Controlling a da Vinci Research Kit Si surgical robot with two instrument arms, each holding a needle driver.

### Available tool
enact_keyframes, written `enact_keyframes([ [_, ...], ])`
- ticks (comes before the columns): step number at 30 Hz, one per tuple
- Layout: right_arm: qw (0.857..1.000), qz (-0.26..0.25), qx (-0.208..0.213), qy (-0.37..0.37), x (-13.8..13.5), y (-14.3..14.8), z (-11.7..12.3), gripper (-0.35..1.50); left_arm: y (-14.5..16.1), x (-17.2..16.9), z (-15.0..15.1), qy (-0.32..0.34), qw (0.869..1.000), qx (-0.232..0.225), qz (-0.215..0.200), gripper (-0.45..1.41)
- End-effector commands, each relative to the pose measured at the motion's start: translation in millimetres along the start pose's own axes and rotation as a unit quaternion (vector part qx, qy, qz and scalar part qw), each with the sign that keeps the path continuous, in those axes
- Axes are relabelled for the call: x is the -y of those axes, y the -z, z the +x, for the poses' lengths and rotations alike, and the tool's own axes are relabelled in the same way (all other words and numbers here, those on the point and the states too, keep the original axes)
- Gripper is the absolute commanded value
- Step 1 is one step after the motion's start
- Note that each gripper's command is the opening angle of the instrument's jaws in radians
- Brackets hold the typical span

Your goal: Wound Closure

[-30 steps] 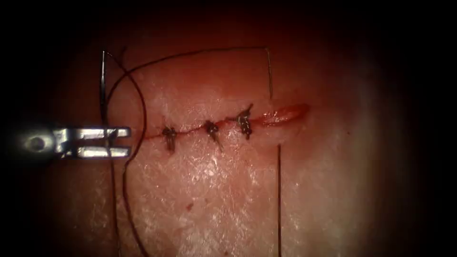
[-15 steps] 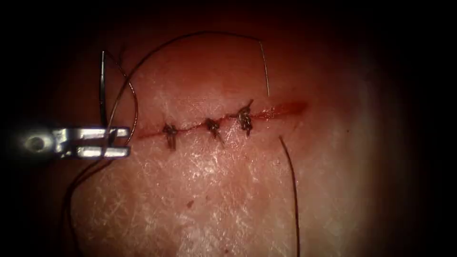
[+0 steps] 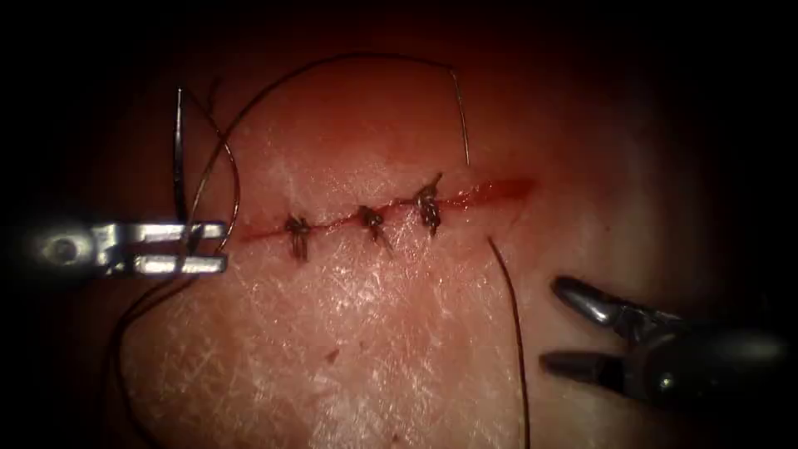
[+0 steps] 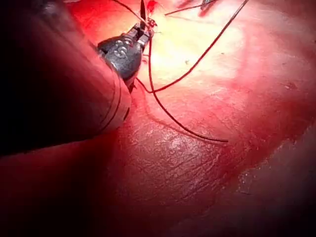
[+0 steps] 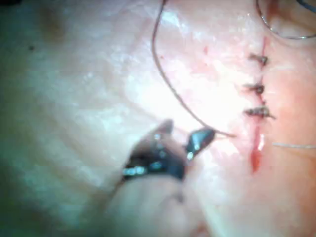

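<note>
The cut [image 3: 490, 192] runs across the tissue [image 3: 374, 333] with three knotted stitches [image 3: 371, 223]; its right end gapes. My left tool [image 3: 195, 248] sits off the cut's left end, shut on the needle [image 3: 178, 150] near its lower end; the needle stands upright, out of the tissue. Thread [image 3: 357, 56] arcs from it to a point above the cut's right end and comes out below the cut as a strand [image 3: 511, 316]. My right tool [image 3: 553, 324] lies at the lower right, open and holding nothing, just right of that strand. The right wrist view has its tips [image 5: 185, 132] beside the thread [image 5: 168, 84].
Slack thread [image 3: 125, 324] loops under the left tool and off the lower left. In the left wrist view the left tool [image 4: 143, 32] has thread [image 4: 187, 74] lying loose over wet red tissue. Red fluid lines the cut.
The thread went from taut to slack, and its arc rose and the lower strand curved. My right tool came in from the lower right with its jaws open. The left tool stayed put.
</note>
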Motion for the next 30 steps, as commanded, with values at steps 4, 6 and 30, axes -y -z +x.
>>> enact_keyframes([
  [4, 1.0, -0.01, -0.002, 0.025, 0.8, -3.0, -2.4, 1.41, -0.8, -0.1, -0.5, 0.0, 1.0, -0.001, 0.0, -0.45],
  [6, 1.0, -0.009, -0.004, 0.026, 1.1, -3.2, -2.6, 1.41, -0.8, -0.1, -0.5, 0.0, 1.0, -0.001, 0.0, -0.45],
  [30, 0.997, 0.032, -0.025, 0.06, 2.3, -4.4, 0.4, -0.35, -1.1, -0.2, -0.5, 0.0, 1.0, 0.002, 0.001, -0.45],
])
